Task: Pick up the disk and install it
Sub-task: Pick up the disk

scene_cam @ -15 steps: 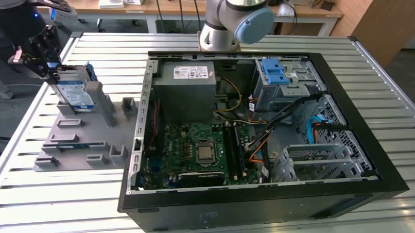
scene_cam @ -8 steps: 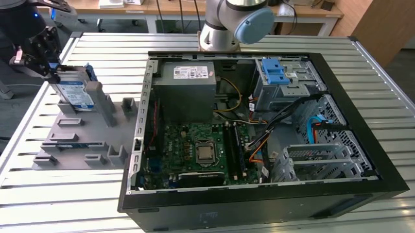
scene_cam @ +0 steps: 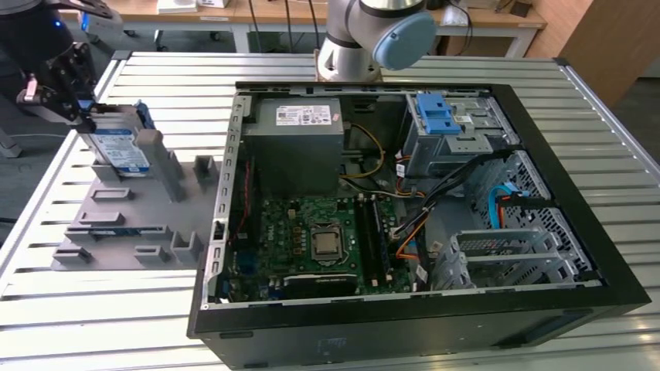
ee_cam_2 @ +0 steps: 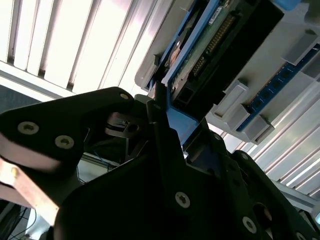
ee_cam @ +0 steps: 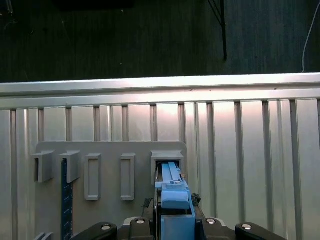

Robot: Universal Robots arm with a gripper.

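The gripper [scene_cam: 83, 108] is clamped on the top edge of the disk [scene_cam: 116, 147]. In both wrist views the dark fingers [ee_cam_2: 160, 130] press the blue carrier from either side, with no gap showing. The disk stands upright on its edge, its lower end in an end slot of the grey slotted holder [scene_cam: 134, 232]. The holder lies flat on the ribbed metal worktop [scene_cam: 103, 309], near the edge at the exterior view's left. Beside it, filling the middle of the worktop, sits the open computer case [scene_cam: 413, 313]. Inside are the grey power-supply box [scene_cam: 299, 131], the green motherboard [scene_cam: 309, 232], and a metal drive bay [scene_cam: 454, 135] topped with a blue latch [scene_cam: 438, 116].
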